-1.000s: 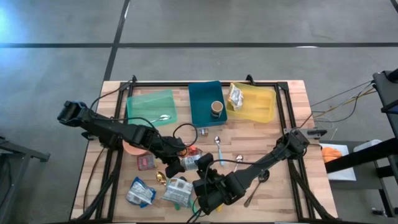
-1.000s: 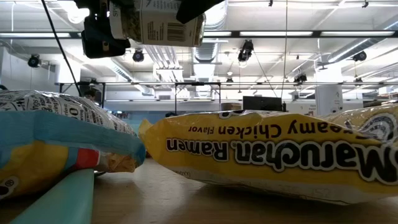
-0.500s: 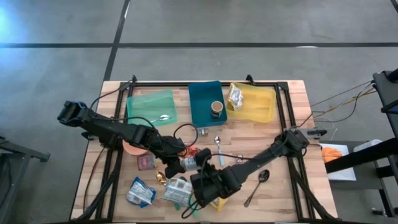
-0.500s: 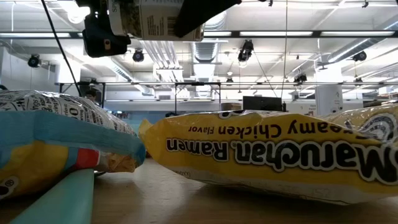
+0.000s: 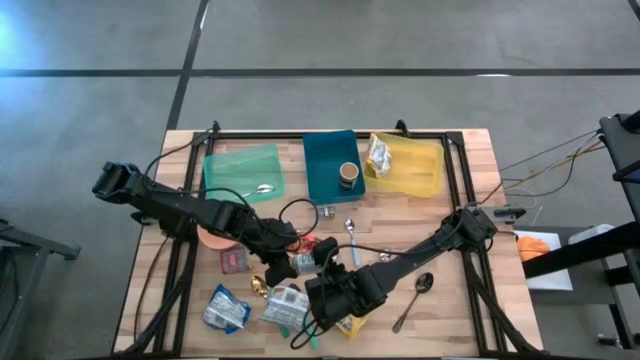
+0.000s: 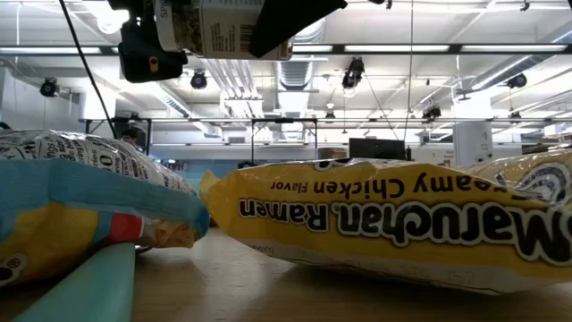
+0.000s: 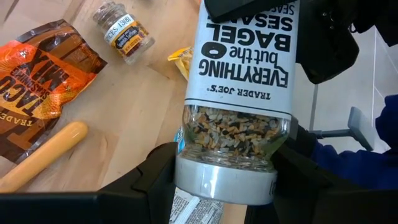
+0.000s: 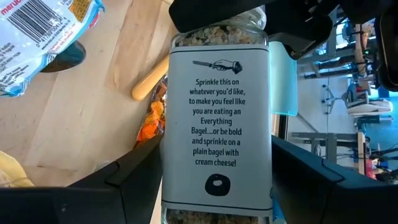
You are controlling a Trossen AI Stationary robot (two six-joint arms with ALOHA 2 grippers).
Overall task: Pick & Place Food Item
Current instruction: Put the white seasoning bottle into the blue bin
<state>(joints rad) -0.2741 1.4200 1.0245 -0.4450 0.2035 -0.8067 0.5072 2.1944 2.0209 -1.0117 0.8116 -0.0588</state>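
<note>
A: Wooden table [image 5: 470, 170], crowded along the lower edge of the overhead frame. Who has the seasoning jar [image 7: 239, 81]?

B: Just the left arm. The left gripper [image 7: 224, 186] clamps its lid end, the right gripper [image 8: 217, 168] is still part open around its other end: a mid-air handover, I'd judge.

A: Room to move?

B: Packets below; the yellow tray [image 5: 425, 180], upper right, has space.

A large lab or workshop hall: bare grey concrete floor [image 5: 400, 40] marked with dark lines, an open ceiling with strip lights [image 6: 500, 49] and hanging cameras [image 6: 354, 72], a monitor [image 6: 375, 148] in the background, and a wooden surface [image 5: 480, 160] on a black metal frame.
</note>
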